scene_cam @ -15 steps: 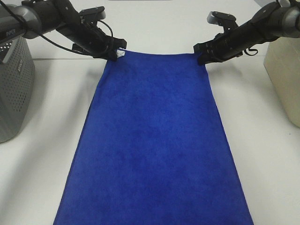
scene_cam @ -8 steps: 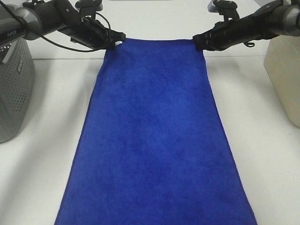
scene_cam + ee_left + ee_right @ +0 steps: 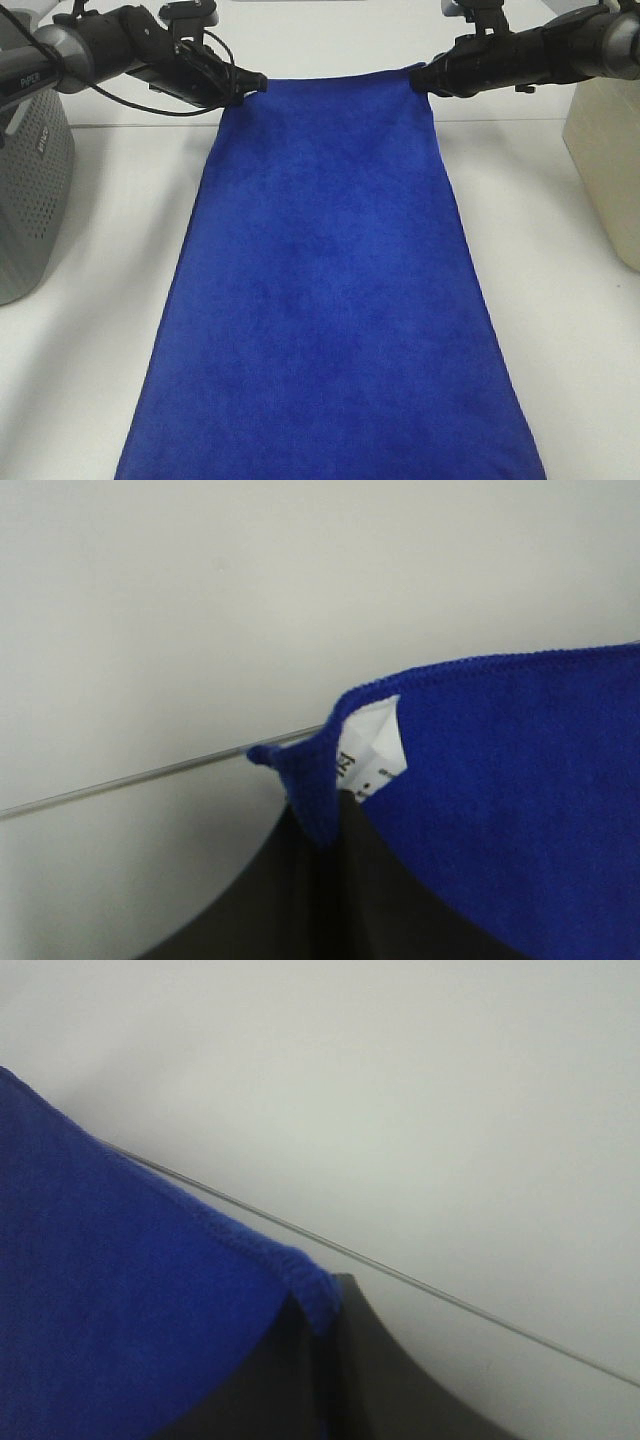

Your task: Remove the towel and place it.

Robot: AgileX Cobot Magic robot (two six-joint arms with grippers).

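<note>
The royal-blue towel (image 3: 325,290) hangs stretched out long, from the far side of the white table (image 3: 560,290) toward the camera. My left gripper (image 3: 243,88) is shut on its far left corner. The left wrist view shows that corner of the towel (image 3: 520,780) pinched, with its small white tag (image 3: 372,748) beside the pinch. My right gripper (image 3: 425,80) is shut on the far right corner. The right wrist view shows the towel's hem (image 3: 130,1290) caught between the dark jaws. The towel's near end runs out of view at the bottom.
A grey perforated basket (image 3: 25,190) stands at the left edge of the table. A beige container (image 3: 605,160) stands at the right edge. A thin seam line (image 3: 520,122) runs across the far part of the table, behind the held corners.
Both grippers have risen and moved farther back with the towel's far corners. The far edge is lifted higher and the towel is pulled tauter.
</note>
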